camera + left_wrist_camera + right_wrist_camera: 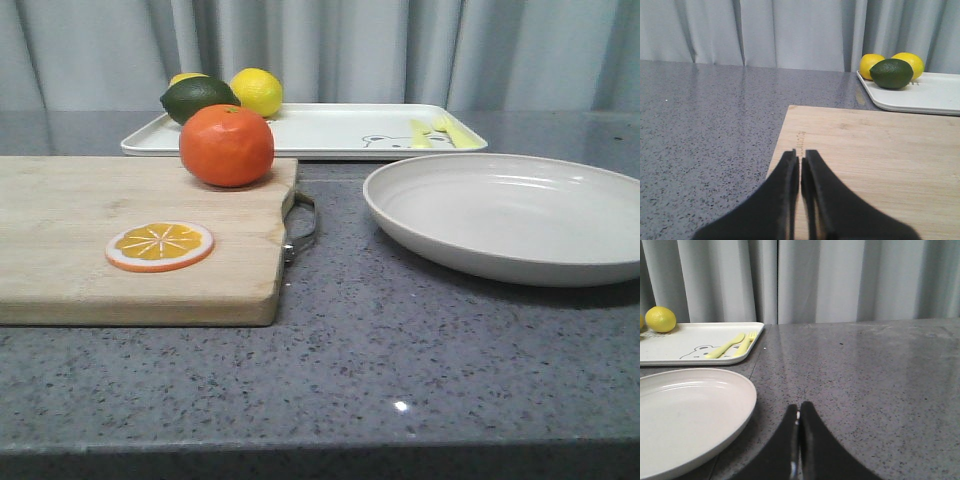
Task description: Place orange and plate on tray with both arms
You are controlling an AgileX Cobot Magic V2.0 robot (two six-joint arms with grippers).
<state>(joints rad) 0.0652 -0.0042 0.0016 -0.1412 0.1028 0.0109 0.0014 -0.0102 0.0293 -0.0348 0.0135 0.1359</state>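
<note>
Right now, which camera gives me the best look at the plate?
The front view: most of the plate shows there, empty, on the counter to the right of the cutting board, in front of the tray. The right wrist view shows only part of it, cut off at the frame edge. The left wrist view misses it.

The speckled grey tabletop point(400, 350) carries a cutting board point(60, 250) at left, the plate point(510, 215) at right, and the tray point(330, 130) in the upper middle.
</note>
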